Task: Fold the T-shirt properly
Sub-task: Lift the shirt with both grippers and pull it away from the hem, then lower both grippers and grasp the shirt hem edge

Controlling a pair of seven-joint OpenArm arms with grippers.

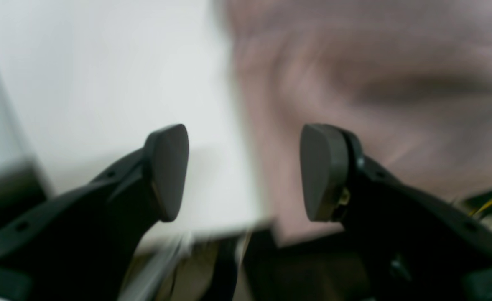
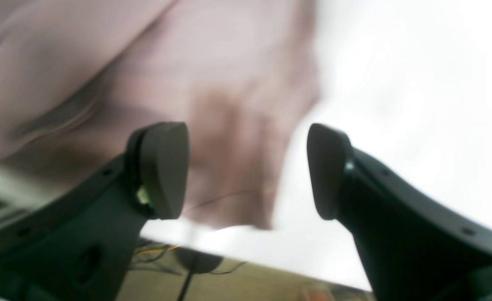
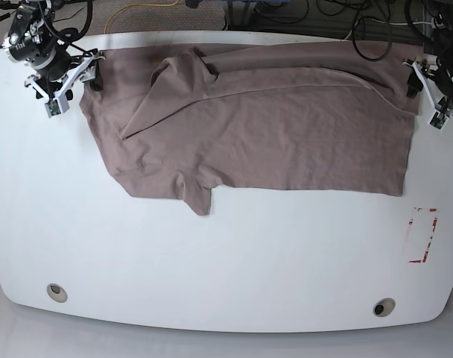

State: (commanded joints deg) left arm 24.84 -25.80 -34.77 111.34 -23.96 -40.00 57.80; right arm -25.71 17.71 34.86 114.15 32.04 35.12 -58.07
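The mauve-brown T-shirt [image 3: 271, 127] lies spread across the far half of the white table [image 3: 211, 261], with a flap folded over near its far-left corner and a sleeve poking toward the front. At the shirt's left edge in the base view, my right gripper [image 3: 89, 78] stands open. My left gripper [image 3: 419, 83] is open at the shirt's right edge. The left wrist view is blurred: the open left gripper [image 1: 246, 173] straddles the edge of the T-shirt [image 1: 375, 83]. The open right gripper [image 2: 248, 171] hangs over the border of the T-shirt [image 2: 124, 62]. Nothing is held between either pair of fingers.
A red-and-white marked rectangle [image 3: 420, 235] sits on the table at the right. Two round holes [image 3: 56, 291] [image 3: 384, 306] lie near the front edge. Cables [image 3: 323, 15] run on the floor beyond the far edge.
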